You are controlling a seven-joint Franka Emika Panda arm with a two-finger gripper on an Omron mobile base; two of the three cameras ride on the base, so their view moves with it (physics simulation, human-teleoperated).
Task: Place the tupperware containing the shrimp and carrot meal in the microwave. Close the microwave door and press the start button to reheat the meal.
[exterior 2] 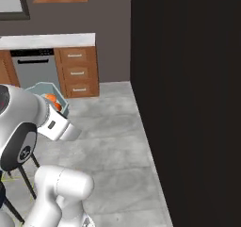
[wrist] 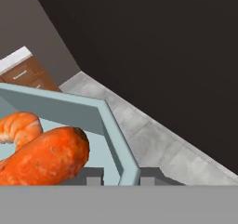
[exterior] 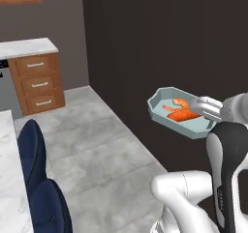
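Left base view: the tupperware (exterior: 180,112) is held up in the air, well above the grey floor (exterior: 97,145), in front of a tall dark wall panel (exterior: 169,38); the pincer (exterior: 207,109) grips its right-hand rim, tray roughly level, slightly tilted. The shrimp and carrot meal (exterior: 181,110) sits inside, curled shrimp behind an orange carrot chunk. Far left: wooden drawer cabinet (exterior: 39,82) with a pale worktop (exterior: 26,47), two dark blue chair backs (exterior: 38,179), and a marble worktop edge (exterior: 8,179) at the bottom left. Right base view: the arm's big white joint hides most of the tray; just a corner of the tupperware (exterior 2: 44,90) and a bit of the orange meal (exterior 2: 52,100) peek out above the wrist, pincer fingers hidden here. This view adds a grey dishwasher (exterior 2: 34,69) next to the drawer cabinet (exterior 2: 77,71), a worktop (exterior 2: 47,40) above them, and the dark wall panel (exterior 2: 188,103) filling the right half. Hand view: close up, tupperware (wrist: 100,118) wall and cut corner run between the two finger tips (wrist: 90,175), so the pincer (wrist: 122,177) is pinching the rim, one tip inside and one outside. The meal (wrist: 44,155) is large at the left, shrimp behind carrot, both resting on the tray bottom. Beyond the rim: floor (wrist: 153,135), dark panel (wrist: 162,46), and the drawer cabinet (wrist: 28,74) far off.
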